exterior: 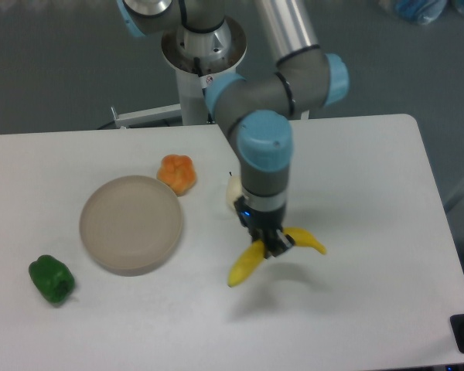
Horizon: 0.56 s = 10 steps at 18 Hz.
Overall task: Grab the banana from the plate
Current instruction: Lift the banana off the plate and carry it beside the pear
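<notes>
The bright yellow banana (247,263) is held at its middle by my gripper (272,245), right of the plate. Its two ends stick out to the lower left and to the right of the fingers. A soft shadow lies on the table below it, so it seems to hang a little above the surface. The gripper is shut on the banana. The round beige plate (130,224) sits at the left-centre of the table with nothing on it, well apart from the gripper.
An orange fruit (177,173) lies just beyond the plate's upper right rim. A pale cream pear (232,192) is partly hidden behind the arm's wrist. A green pepper (52,279) lies at the front left. The arm's base stands at the table's far edge.
</notes>
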Available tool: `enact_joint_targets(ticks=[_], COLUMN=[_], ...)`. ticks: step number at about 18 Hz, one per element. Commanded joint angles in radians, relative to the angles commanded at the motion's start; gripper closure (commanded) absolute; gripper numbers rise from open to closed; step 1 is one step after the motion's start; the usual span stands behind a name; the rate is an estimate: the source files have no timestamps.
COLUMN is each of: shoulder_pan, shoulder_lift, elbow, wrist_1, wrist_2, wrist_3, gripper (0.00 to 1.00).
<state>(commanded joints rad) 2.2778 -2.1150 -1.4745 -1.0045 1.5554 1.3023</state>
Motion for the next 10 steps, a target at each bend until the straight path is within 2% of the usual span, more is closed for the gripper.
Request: enact_joint_targets(ticks=[5,7,10], shoulder_pan=[0.057,0.069,0.071], shoulder_lift=[-0.054,-0.059,-0.082], elbow=[0.095,0.127,0.157], wrist_1=[-0.037,-0.089,-0.095], wrist_2=[-0.003,-0.003,0.000], wrist_3=[0.054,0.055,0.054], gripper=[1.00,1.00,1.00])
